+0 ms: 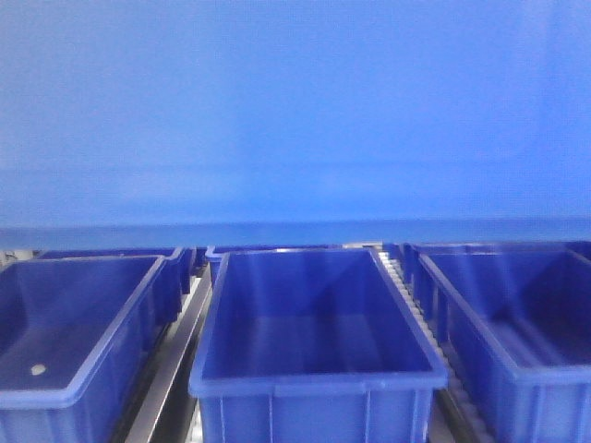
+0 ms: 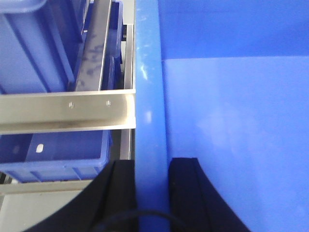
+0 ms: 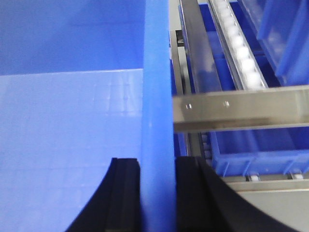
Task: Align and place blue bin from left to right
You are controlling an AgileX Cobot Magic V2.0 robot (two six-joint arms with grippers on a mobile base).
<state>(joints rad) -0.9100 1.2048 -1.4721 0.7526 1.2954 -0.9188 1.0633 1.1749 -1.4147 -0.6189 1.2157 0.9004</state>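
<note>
holding the blue bin [image 1: 295,111] up close to the front camera, high over the near row of tubs on the rack and filling most of that view. gripping its left wall with the left claw [image 2: 151,193], narrowed astride the rim, inside and outside; gripping its right wall the same way with the right claw [image 3: 158,193] (no gap to be seen at either pinch, so judged firm).

likely mid-carry, with the set-down to come. to do it well:
- move both arms at one pace and one height, so as not to twist or spread the walls.
- hold the rim level and square to the rack before lowering.
- lower straight down, never at a slant, and open only once seated.

edges to mind:
- left metal rail [image 2: 63,112], crossing just beside the bin's left wall.
- right metal rail [image 3: 241,108], ending just beside the right wall.
- roller track [image 3: 236,43], running far along the right side.

little side room, then; better to shift only while raised. below, in the front view: left tub [image 1: 111,332], middle tub [image 1: 319,380], right tub [image 1: 476,318], side by side. cannot tell the true clearance under the bin, nor see any free slot from here.
</note>
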